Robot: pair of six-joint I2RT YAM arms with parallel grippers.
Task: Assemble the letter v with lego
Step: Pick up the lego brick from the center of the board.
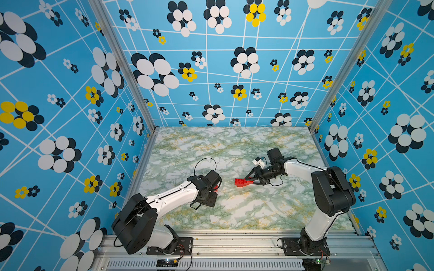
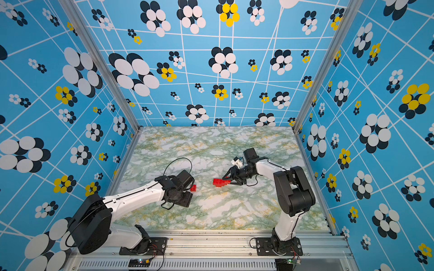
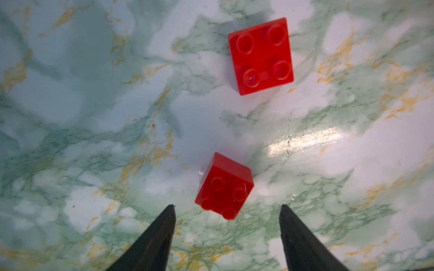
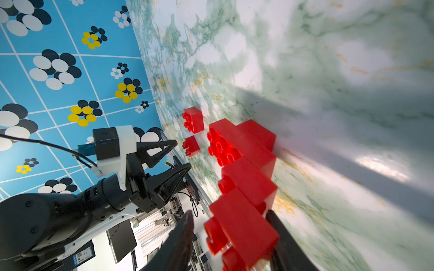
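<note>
Gripping stepped brick cluster [image 1: 242,182] at one end, right end effector [image 1: 249,180] was clenched on it; cluster was held above bench [image 1: 234,145] mid-frame in both top views. Farther left in frame, left end effector [image 3: 228,206] stood released, fingers [image 3: 159,234] apart; tilted brick [image 3: 224,185] just beyond them, flat brick [image 3: 260,56] farther ahead, studs up.

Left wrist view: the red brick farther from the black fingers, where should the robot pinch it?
Pinch the farther brick on two opposite smooth side walls, coming down from above. It lies flat on the table, studs up, so those walls are free and parallel. It sits slightly skewed to the open left gripper, so a small wrist turn would probably help.
</note>
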